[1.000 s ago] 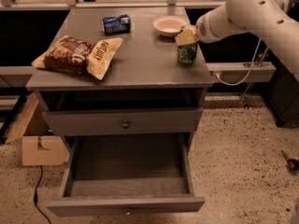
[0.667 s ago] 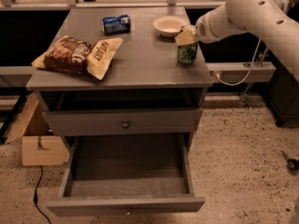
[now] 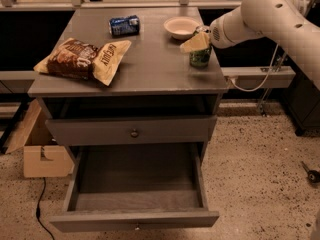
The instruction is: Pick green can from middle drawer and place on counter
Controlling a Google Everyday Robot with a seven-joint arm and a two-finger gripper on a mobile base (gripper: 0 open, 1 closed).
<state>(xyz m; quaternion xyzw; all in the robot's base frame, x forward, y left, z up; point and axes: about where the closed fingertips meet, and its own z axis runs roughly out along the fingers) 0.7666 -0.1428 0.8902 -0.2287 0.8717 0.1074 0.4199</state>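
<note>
Green can [image 3: 200, 59] upright near the counter's [image 3: 150, 71] right edge, directly under gripper [image 3: 197, 42].
Gripper seems clamped on its top, hard to confirm; can axis vertical.

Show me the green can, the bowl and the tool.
Green can [image 3: 201, 60]: camera view, lower side wall.
Bowl [image 3: 181, 28]: camera view, bare inside.
Tool [image 3: 196, 42]: camera view, tip, at the can's top.

The dark-green can [image 3: 200, 59] stands upright on the flat grey counter [image 3: 150, 71], near its right edge, with the gripper [image 3: 196, 41] over its top. Below, the wide, shallow grey middle drawer [image 3: 137, 179] is pulled well out, its floor showing.
</note>
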